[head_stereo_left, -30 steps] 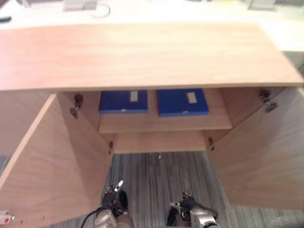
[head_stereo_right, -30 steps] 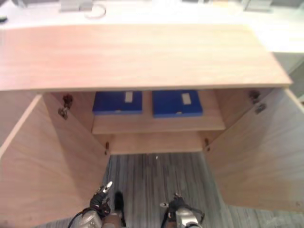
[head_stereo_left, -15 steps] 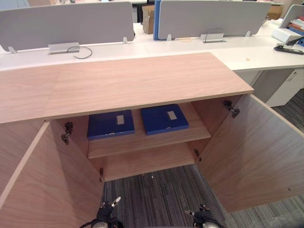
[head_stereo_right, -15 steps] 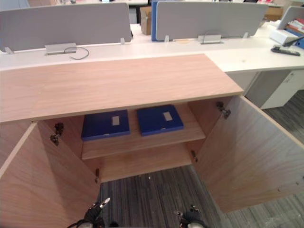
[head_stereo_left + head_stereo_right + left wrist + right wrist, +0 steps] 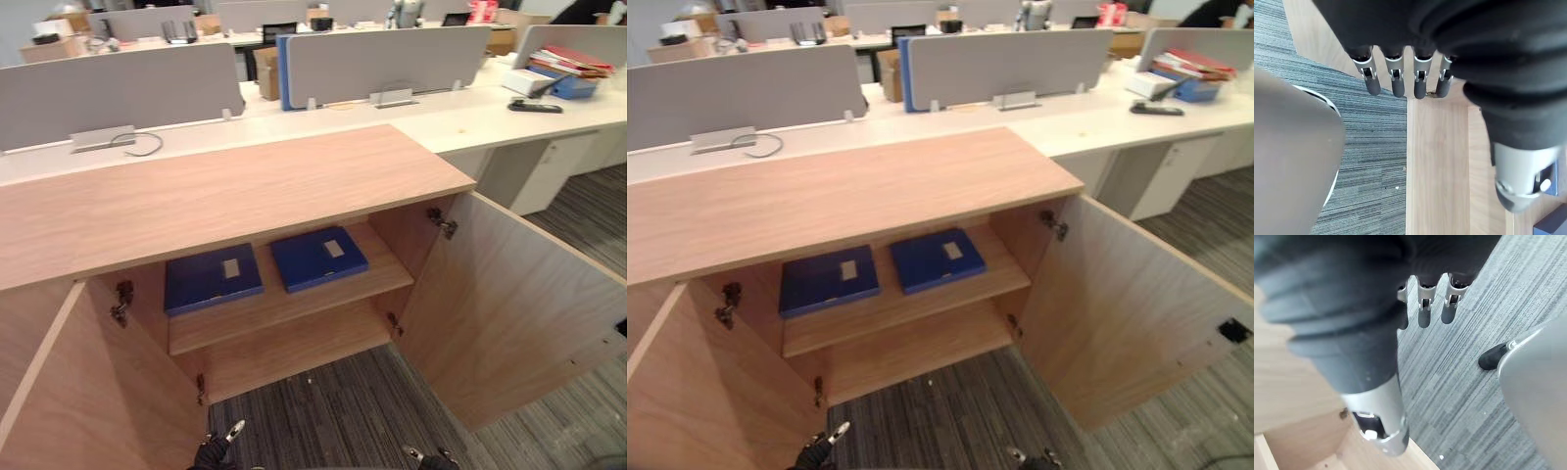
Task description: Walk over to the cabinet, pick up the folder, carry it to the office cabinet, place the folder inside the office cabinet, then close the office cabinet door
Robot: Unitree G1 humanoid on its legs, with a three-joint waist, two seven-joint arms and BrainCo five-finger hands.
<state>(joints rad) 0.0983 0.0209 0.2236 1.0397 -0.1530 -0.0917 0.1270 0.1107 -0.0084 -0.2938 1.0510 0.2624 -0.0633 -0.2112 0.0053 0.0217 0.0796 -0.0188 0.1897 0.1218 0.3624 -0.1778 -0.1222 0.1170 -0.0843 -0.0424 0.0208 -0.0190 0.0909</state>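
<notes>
Well apart from 2 shelved folders (image 5: 214, 278), left hand (image 5: 1397, 78) and right hand (image 5: 1423, 308) hang slack

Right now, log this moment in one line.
cabinet: open | left folder, right folder: on shelf | left hand, right hand: open, empty

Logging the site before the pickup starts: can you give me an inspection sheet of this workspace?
Surface: wooden cabinet top; left door and right door stand open.
Job's things: left folder and right folder, both blue, lie flat side by side on the upper shelf.
Clutter: cardboard box and stacked papers on the desks behind.
Hands: left hand and right hand low over the carpet, fingers straight, holding nothing.
Cables: one cable on the white desk.
Surroundings: grey desk screens, striped carpet.
</notes>
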